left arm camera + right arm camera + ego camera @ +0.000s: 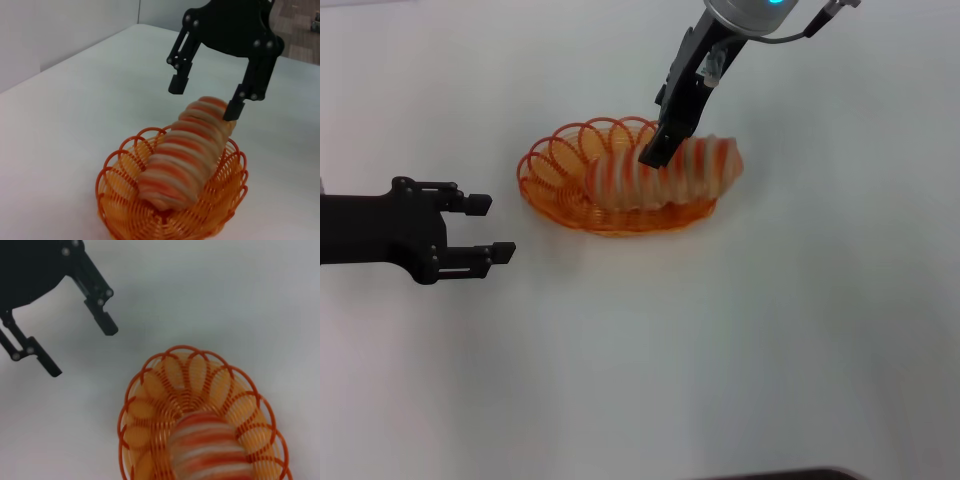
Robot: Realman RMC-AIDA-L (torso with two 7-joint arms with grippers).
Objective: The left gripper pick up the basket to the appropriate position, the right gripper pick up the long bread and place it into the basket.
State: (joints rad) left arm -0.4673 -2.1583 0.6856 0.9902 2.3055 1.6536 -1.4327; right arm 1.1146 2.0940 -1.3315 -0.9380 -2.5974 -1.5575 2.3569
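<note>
The left gripper [490, 228] hovered open and empty over the white table [720, 350], beside the basket [555, 170]. The long bread [670, 172] lay in that basket — its right end overhanging the rim. The right gripper [206, 97] hung spread above it, holding nothing.

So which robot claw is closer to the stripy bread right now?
The right gripper. It hangs just above the long bread in the basket, jaws open on either side. The left gripper waits open, off beside the basket's end.
</note>
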